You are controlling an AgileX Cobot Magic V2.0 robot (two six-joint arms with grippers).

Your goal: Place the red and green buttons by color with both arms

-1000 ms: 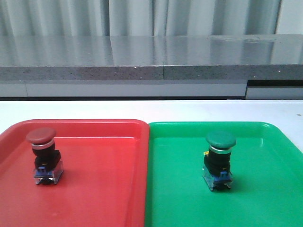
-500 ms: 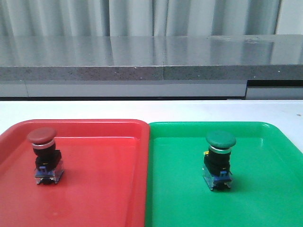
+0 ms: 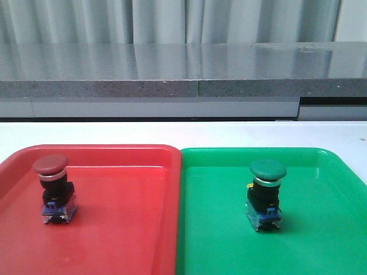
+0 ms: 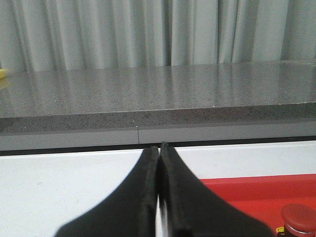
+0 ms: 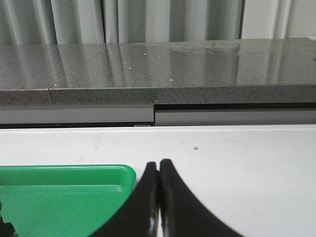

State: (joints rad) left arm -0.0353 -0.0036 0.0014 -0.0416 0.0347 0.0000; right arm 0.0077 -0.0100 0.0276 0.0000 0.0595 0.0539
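The red button stands upright in the red tray, at its left side. The green button stands upright in the green tray. Neither gripper shows in the front view. In the left wrist view my left gripper is shut and empty, off the tray's left side; the red button's cap shows at the lower right on the red tray. In the right wrist view my right gripper is shut and empty, just beyond the green tray's far right corner.
The two trays lie side by side on a white table. A grey stone counter runs along the back, with a curtain behind it.
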